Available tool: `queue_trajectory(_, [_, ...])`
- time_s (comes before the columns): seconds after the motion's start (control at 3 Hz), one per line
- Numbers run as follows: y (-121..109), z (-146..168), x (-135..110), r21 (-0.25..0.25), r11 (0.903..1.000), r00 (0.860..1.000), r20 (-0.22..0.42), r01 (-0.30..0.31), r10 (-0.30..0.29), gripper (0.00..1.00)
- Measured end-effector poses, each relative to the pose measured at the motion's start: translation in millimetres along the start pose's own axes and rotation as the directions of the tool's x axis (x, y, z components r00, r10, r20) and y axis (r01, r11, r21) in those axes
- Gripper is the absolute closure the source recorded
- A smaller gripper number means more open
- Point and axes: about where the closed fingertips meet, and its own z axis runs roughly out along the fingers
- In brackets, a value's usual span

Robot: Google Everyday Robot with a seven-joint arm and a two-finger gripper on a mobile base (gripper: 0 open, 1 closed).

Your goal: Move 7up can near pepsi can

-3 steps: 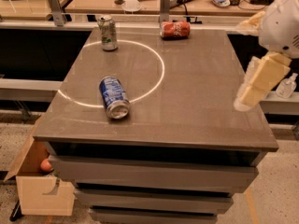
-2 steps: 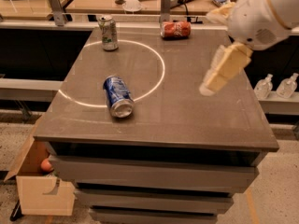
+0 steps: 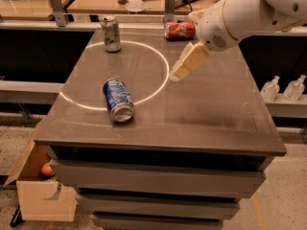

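The silvery-white and green 7up can [image 3: 111, 34] stands upright, silver top up, at the far left of the grey worktop [image 3: 216, 119]. It is well apart from the dark blue pepsi can [image 3: 117, 99], which lies on its side with one end toward the camera. The cream hand [image 3: 176, 74] hovers between them and the right edge, wide open and empty. An open cardboard box [image 3: 43, 200] on the floor holds something small and orange [image 3: 46, 169].

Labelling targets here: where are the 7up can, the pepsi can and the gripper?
7up can [image 3: 111, 33]: camera view, upright label.
pepsi can [image 3: 116, 97]: camera view, blue side.
gripper [image 3: 175, 74]: camera view, its tip, above tabletop [image 3: 216, 123].

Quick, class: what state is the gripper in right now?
Gripper: wide open; it carries no can and hovers over the table, near the red can.
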Motion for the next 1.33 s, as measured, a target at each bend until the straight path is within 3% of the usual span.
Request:
queue_trajectory(0.33, [4, -4, -3, -0.008, 0.9999, 1.000, 0.000, 0.011, -0.011, 0.00])
queue_trajectory(0.67, [2, 5, 5, 0.025, 0.9991, 0.999, 0.025, -0.033, 0.033, 0.00])
queue_trajectory(1.0, [-22, 19, 20, 0.124, 0.9869, 0.991, 0.101, -0.103, 0.090, 0.00])
queue_trajectory(1.33, [-76, 66, 20, 0.188, 0.9656, 0.965, 0.226, -0.180, 0.136, 0.00])
